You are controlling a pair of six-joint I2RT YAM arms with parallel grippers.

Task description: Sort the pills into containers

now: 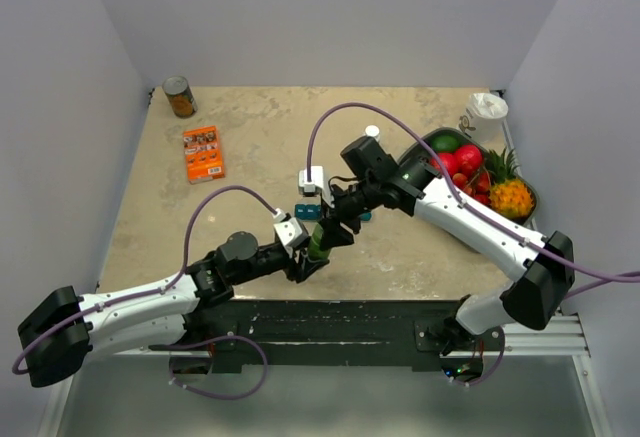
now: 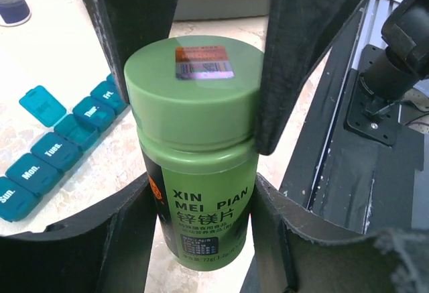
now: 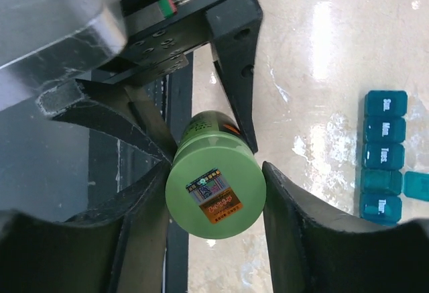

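A green pill bottle (image 1: pixel 319 240) with a green cap (image 2: pixel 194 85) is held above the table near its front edge. My left gripper (image 2: pixel 201 192) is shut on the bottle's body, with the fingers on either side of the label. My right gripper (image 3: pixel 216 172) comes from above and is shut on the cap (image 3: pixel 216 192). The teal pill organiser (image 2: pixel 53 152) lies on the table just behind the bottle. It also shows in the right wrist view (image 3: pixel 383 152), with one lid (image 3: pixel 415 186) standing open. In the top view it is mostly hidden under the right arm (image 1: pixel 362 216). No loose pills show.
A grey fruit tray (image 1: pixel 430 137) holding fruit stands at the right. A small dark bottle with a white cap (image 1: pixel 372 132) stands behind the right arm. An orange box (image 1: pixel 203 152) and a tin can (image 1: pixel 180 97) are at the back left, and a white object (image 1: pixel 487 112) is at the back right.
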